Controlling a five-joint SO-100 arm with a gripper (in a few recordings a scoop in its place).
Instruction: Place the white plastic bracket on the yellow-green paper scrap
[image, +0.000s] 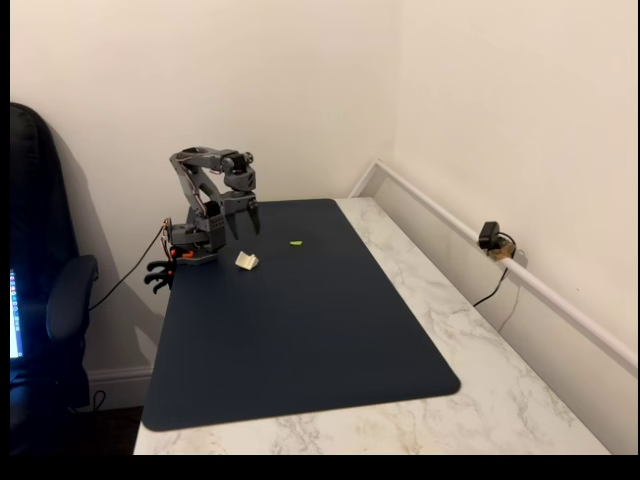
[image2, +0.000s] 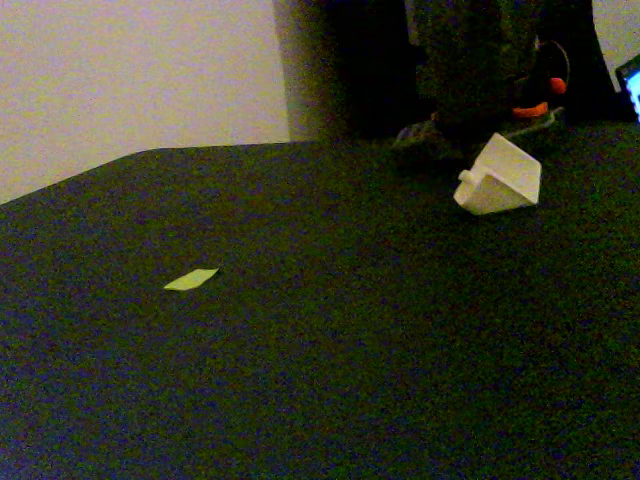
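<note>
Since nothing is grasped yet, the gripper (image: 246, 229) hangs with jaws spread wide just behind the white plastic bracket (image: 247, 261), which lies on the dark mat (image: 300, 340) apart from the yellow-green paper scrap (image: 297, 242) to its right.

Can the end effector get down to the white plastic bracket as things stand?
Probably yes. The end effector hangs open above the dark mat, and the white plastic bracket lies just below it, near the arm's base, with nothing between them. The yellow-green paper scrap lies apart to one side.
</note>
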